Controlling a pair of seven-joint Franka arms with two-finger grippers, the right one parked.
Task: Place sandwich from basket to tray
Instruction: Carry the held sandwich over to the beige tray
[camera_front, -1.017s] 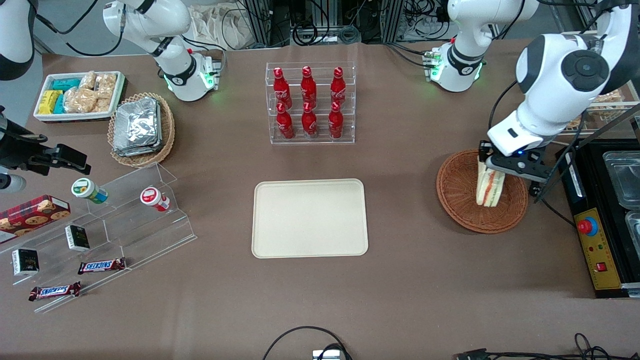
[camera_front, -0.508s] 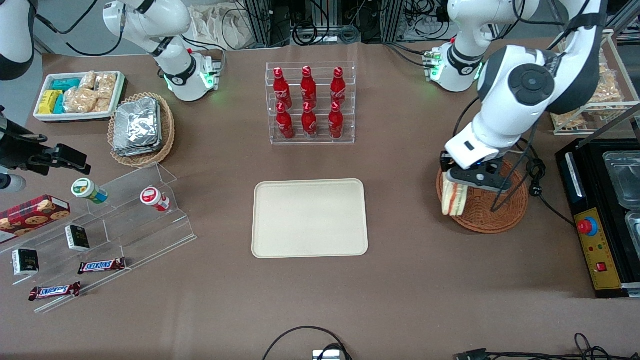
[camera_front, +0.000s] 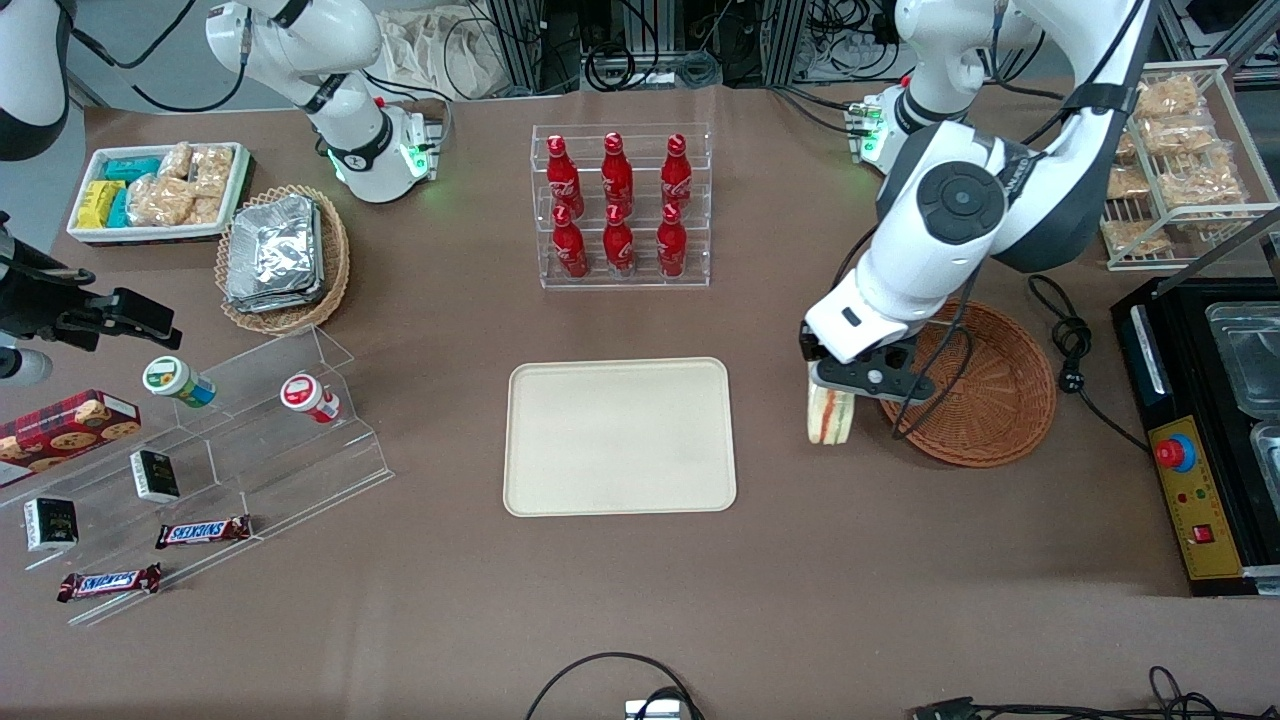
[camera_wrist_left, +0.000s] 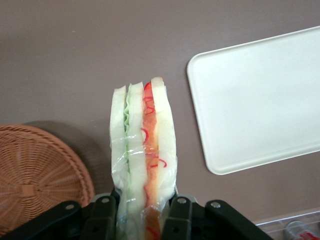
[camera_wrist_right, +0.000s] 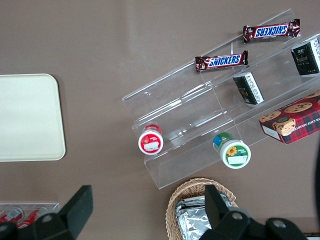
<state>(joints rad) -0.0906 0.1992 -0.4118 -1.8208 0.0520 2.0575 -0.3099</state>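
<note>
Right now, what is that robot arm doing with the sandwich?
The working arm is carrying the sandwich from the basket toward the tray. Its gripper is shut on the sandwich, which hangs in the air above the brown table, between the basket and the tray. The wrist view shows the fingers pinching the wrapped bread slices, with the basket and the tray to either side. The basket looks empty, and nothing lies on the tray yet.
</note>
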